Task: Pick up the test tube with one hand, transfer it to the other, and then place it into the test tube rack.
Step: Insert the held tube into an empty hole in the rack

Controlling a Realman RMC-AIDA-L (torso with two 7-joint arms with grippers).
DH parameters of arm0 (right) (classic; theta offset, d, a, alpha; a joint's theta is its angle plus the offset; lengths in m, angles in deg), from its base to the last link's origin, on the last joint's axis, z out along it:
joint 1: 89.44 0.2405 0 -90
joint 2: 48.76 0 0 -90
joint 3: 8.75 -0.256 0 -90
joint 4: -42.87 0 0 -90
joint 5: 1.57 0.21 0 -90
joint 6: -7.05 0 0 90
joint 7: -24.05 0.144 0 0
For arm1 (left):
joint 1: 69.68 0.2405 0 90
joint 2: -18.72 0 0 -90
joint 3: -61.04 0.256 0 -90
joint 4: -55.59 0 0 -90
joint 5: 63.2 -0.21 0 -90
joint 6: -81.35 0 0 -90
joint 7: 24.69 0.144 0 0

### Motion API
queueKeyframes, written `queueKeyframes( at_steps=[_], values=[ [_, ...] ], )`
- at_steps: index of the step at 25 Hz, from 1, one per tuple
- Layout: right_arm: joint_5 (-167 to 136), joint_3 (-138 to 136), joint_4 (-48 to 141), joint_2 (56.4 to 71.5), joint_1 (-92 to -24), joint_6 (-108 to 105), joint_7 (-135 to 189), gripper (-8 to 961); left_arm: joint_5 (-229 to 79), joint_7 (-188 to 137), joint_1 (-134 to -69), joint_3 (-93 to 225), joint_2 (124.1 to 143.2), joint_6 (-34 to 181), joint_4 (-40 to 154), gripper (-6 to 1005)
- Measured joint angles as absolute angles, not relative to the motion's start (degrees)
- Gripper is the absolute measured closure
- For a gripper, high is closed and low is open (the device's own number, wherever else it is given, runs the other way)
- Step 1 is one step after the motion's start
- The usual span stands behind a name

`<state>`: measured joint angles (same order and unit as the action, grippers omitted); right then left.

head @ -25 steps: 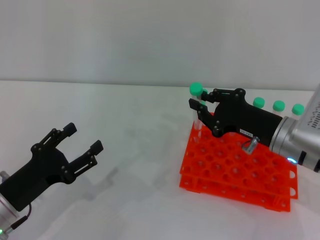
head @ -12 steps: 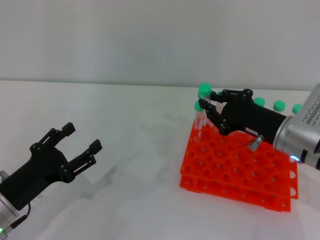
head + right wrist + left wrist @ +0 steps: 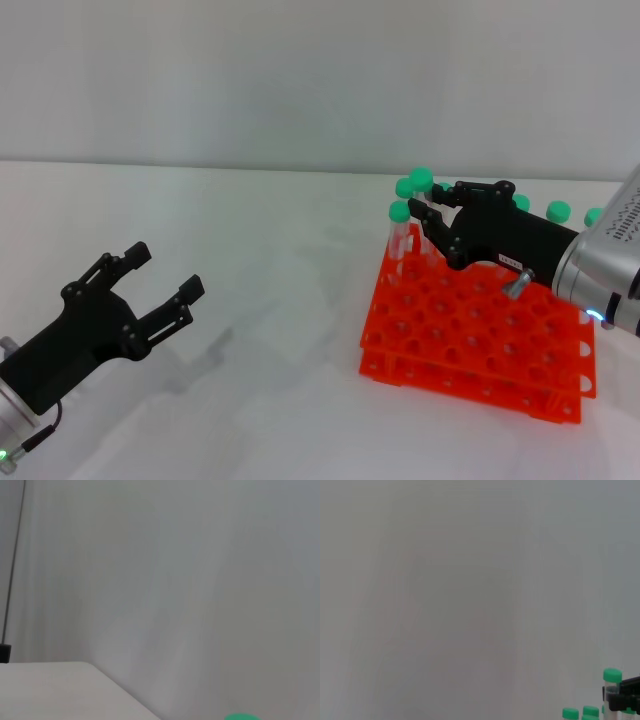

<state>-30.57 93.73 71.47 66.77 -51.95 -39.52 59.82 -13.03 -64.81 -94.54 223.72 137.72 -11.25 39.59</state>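
Left gripper (image 3: 160, 285) is sitting at the near left over the white table (image 3: 270, 300), well apart from everything else; jaws are standing released with nothing between them; its black body is running back toward the near left corner, silver wrist barely showing at the frame edge.

Test tube rack (image 3: 470, 340) is lying on the table at the right, orange, two tiers, grid of round holes, its near edge angled toward the right; most holes in the near rows are showing no tubes.

Right gripper (image 3: 428, 205) is reaching in from the right edge over the rack's far left corner; white label and a metal pin are showing on its black body, silver wrist with a lit indicator behind it; jaws are clenching the test tube (image 3: 421, 182) just under its green cap, tube roughly upright, cap above the fingertips, lower end over the far-left holes; whether the tip is already inside a hole, cannot tell.

Other capped tubes (image 3: 400, 213) are standing in the rack just beside the held one at the far left; more green caps (image 3: 558, 211) are lining the far row behind the right arm.

Left wrist view is picking up the held tube (image 3: 612, 676) clamped in black fingers, far off; right wrist view is showing mostly blank wall.
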Motion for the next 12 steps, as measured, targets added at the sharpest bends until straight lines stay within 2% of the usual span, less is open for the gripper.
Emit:
queueKeyframes(
  at_steps=[12],
  values=[
    [-31.0, 93.7, 71.7, 66.42, -52.3, -39.6, 62.9, 655, -12.3, -65.0, -94.7, 223.7, 137.63, -11.2, 39.6, 123]
  ],
)
